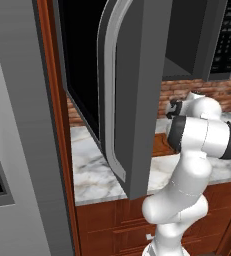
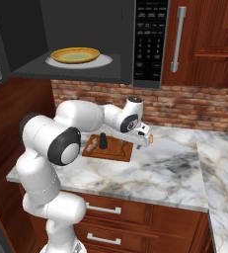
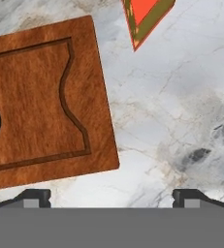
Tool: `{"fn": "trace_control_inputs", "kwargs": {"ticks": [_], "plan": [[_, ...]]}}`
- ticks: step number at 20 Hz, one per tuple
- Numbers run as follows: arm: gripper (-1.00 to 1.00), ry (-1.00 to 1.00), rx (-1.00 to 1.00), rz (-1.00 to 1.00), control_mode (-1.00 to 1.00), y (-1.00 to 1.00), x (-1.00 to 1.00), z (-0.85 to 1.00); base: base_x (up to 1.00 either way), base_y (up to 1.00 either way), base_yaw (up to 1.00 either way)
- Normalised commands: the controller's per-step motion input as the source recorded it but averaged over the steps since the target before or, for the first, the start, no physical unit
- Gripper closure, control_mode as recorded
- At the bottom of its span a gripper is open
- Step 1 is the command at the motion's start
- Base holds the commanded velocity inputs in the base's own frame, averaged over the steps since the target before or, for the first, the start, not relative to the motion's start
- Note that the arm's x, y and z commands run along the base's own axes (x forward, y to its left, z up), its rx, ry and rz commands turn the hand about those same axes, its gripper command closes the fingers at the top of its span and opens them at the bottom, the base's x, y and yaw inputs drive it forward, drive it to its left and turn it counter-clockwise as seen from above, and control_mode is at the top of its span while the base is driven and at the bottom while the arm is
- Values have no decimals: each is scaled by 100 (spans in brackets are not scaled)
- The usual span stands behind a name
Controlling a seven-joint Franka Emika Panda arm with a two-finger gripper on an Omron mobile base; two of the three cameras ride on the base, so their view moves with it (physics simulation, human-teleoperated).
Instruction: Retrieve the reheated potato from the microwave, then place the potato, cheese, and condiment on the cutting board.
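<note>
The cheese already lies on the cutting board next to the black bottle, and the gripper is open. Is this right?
Not quite. The cheese lies on the marble counter, off the board, as the hand view shows. The bottle is on the board, and the gripper is open.

The cutting board (image 3: 40, 97) looks like matt, reddish-brown wood with visible grain, and the counter (image 3: 171, 121) beneath the gripper is smooth, polished grey-veined marble. Above it, the microwave (image 2: 86, 39) has a dull dark-grey casing, and the cabinet fronts (image 2: 209, 39) look like satin wood with a brushed metal handle (image 2: 177, 39).
</note>
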Motion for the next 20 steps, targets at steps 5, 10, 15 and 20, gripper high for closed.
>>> {"fn": "trace_control_inputs", "kwargs": {"ticks": [5,10,15,20], "plan": [[-100,-7,-2,-1,-100,-9,31,-3,0,0,0],[-100,-18,-1,0,-100,-7,4,-20,0,0,0],[-100,-24,-3,0,-100,-4,0,-11,0,0,0],[-100,-23,-6,0,-100,0,8,-3,0,0,0]]}}
